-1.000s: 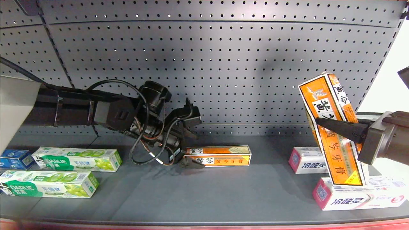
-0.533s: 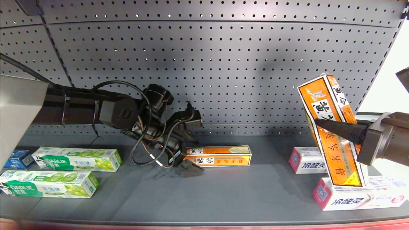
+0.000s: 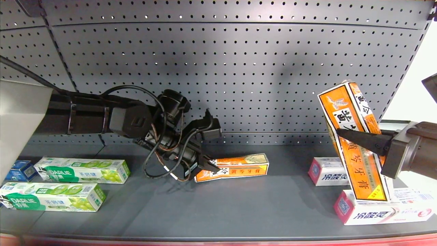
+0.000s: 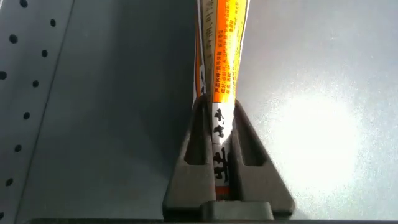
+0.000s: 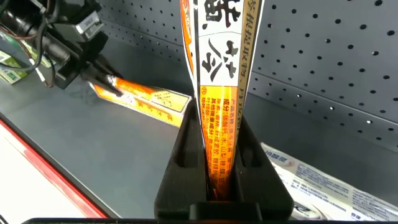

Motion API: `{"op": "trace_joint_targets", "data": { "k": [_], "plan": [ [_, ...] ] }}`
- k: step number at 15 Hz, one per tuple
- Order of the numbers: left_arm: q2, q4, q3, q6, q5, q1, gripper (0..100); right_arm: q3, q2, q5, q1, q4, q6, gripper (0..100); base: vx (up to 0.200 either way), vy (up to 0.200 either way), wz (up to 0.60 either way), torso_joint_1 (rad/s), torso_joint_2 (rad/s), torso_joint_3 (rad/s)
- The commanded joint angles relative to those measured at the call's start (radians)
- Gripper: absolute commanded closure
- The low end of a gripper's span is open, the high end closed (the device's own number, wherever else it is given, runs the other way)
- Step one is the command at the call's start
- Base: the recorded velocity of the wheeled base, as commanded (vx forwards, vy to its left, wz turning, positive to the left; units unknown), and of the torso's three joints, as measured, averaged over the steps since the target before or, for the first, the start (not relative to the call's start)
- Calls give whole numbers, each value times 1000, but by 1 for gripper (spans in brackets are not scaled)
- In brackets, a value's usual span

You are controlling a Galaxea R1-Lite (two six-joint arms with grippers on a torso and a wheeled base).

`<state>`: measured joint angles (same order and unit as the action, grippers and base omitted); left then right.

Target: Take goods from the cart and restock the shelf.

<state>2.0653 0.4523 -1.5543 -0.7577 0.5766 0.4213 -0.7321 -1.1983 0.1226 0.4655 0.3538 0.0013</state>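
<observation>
The first orange toothpaste box (image 3: 239, 166) is lying lengthwise at the middle of the shelf (image 3: 239, 208), near the perforated back panel (image 3: 239, 68) and slightly askew. The left gripper (image 3: 209, 167) is pinching its left end, both fingers pressing against the narrow sides of the box (image 4: 224, 56), as the left wrist view shows; whether that end is lifting off the shelf I cannot tell. A second orange toothpaste box (image 3: 362, 171) is held up nearly on end over the right of the shelf, leaning a little, its top toward the left. The right gripper (image 3: 341, 132) is clamping it around its middle, its fingers closing tight on the box (image 5: 221, 37). The box's lower end is hanging in the air, in the head view overlapping the front white-and-pink box (image 3: 372, 212); another white-and-pink box (image 3: 326, 171) is lying just behind. Well to the left, two green boxes (image 3: 82, 169) (image 3: 51, 197) are lying one behind the other, with a small blue box (image 3: 15, 171) beside them at the shelf's edge.
</observation>
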Motion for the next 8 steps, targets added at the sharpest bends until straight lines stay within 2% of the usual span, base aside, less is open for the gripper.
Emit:
{"op": "trace_joint_targets", "data": {
  "k": [1,5,8],
  "plan": [
    [-5,6,11,-6,-1,4,100,3,3,0,1,1,0,100,0,0,0,0,0,0],
    [-71,5,103,-6,-1,21,100,7,5,0,-1,1,0,100,0,0,0,0,0,0],
    [-185,0,244,-8,-17,62,100,3,-1,0,-1,5,0,100,0,0,0,0,0,0]
  ]
}}
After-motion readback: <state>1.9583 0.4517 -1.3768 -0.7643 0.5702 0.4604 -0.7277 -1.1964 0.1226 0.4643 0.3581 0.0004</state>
